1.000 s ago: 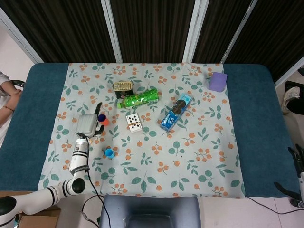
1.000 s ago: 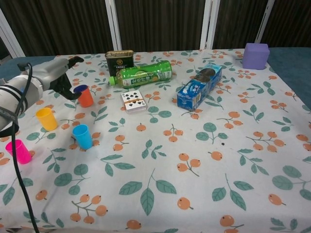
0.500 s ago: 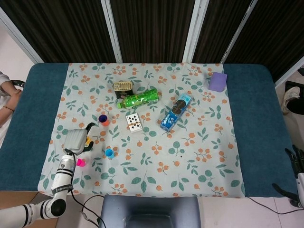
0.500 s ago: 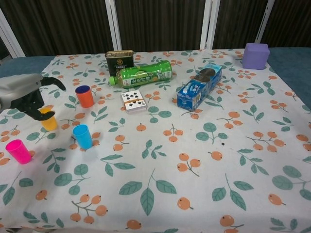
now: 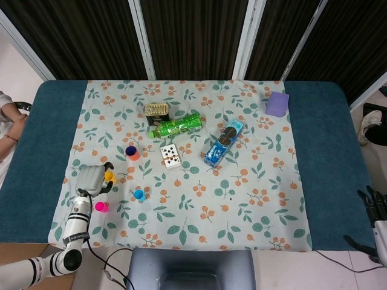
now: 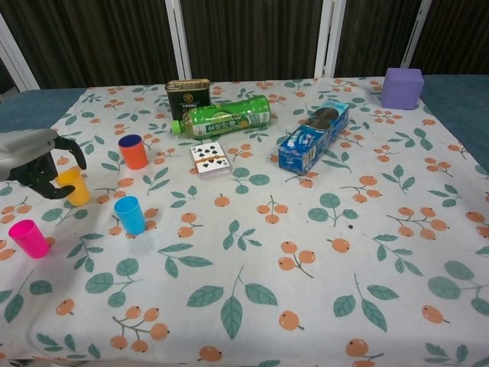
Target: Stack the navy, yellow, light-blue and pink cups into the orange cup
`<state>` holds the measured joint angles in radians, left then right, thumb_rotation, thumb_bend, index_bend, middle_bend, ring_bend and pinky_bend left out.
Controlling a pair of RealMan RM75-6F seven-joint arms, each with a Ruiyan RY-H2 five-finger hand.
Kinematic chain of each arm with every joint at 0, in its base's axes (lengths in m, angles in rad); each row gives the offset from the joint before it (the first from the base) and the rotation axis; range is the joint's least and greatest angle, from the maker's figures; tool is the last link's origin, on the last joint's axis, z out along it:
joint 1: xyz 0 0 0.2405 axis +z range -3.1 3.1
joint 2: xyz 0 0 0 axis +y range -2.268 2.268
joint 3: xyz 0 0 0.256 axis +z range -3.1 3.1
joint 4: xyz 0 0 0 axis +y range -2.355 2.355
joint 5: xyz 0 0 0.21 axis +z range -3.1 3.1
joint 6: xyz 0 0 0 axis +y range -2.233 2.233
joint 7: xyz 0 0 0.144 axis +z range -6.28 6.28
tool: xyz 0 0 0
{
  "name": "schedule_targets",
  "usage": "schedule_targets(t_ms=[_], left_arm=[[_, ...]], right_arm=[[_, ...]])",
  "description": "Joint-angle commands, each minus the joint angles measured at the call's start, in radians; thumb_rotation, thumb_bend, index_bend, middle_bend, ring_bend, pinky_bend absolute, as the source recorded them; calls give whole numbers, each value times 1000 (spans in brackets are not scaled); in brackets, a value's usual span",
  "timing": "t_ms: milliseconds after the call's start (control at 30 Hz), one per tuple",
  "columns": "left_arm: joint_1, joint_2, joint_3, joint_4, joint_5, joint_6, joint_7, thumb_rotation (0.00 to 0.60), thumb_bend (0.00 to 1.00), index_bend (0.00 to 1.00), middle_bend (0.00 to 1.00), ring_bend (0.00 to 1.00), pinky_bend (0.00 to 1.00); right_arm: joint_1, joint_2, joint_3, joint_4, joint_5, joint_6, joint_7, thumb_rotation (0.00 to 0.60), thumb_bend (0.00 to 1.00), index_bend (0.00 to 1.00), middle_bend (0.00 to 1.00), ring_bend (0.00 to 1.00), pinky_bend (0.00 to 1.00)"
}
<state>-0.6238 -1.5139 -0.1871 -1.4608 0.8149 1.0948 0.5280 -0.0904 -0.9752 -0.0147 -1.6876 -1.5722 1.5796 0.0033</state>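
Observation:
The orange cup (image 5: 131, 153) (image 6: 134, 153) stands left of the playing cards with the navy cup's dark rim (image 6: 129, 141) showing inside it. My left hand (image 5: 91, 178) (image 6: 30, 160) is at the table's left side, its fingers curled around the yellow cup (image 5: 109, 176) (image 6: 76, 186), which stands on the cloth. The light-blue cup (image 5: 139, 194) (image 6: 130, 215) stands nearer the front. The pink cup (image 5: 101, 206) (image 6: 29, 238) is at the front left. My right hand (image 5: 375, 208) hangs off the table's right edge, fingers apart and holding nothing.
Behind the cups lie a green bottle (image 6: 223, 118), a dark tin (image 6: 188, 96), a pack of playing cards (image 6: 210, 160) and a blue cookie box (image 6: 313, 136). A purple block (image 6: 402, 87) sits at the far right corner.
My left hand left the orange cup, which has the navy cup in it, and came back and left to the yellow cup. Its fingers have curled in around that cup.

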Motion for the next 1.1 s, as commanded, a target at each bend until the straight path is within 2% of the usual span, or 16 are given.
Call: schedule_targets(t_ms=[33,200,600,667,700,733,867,1000,1100], left_arm=[[-2,3,0,5,-9,-7,5,600,355,385,1000,1000,1000],[-6,8,-2,9,-28,-21,8,600,354,407,1000,1000,1000],[-17,8,-16,24,-27,-11,7,600,349,538,1000,1000,1000],[-34,11,-42,15,-10,6,5,600,347,542,1000,1000,1000],[-57,7,-79,7,6,20,-3,600,347,542,1000,1000,1000],[-69,1,-93,7,11,26,-3,600,347,542,1000,1000,1000],[-132,-45,-159,36,13,43,5,600,348,543,1000,1000,1000],[-182,-90,-188,86,-13,40,37,600,348,546,1000,1000,1000],[-203,-118,-188,119,-32,33,57,600,347,550,1000,1000,1000]], right_arm=[[0,1,-2,-2,-4,1,0,600,215,0,0,0,0],[-1,1,-1,-2,-1,2,3,600,216,0,0,0,0],[-4,3,-3,-1,-8,9,13,600,215,0,0,0,0],[-4,3,-3,-1,-8,11,16,600,215,0,0,0,0],[-4,3,-2,-1,-7,11,16,600,215,0,0,0,0],[-4,3,-2,-1,-7,10,15,600,215,0,0,0,0],[-2,5,-3,-1,-6,6,14,600,216,0,0,0,0],[-7,10,1,1,-4,18,26,600,215,0,0,0,0],[-9,14,3,3,-1,22,39,600,216,0,0,0,0]])
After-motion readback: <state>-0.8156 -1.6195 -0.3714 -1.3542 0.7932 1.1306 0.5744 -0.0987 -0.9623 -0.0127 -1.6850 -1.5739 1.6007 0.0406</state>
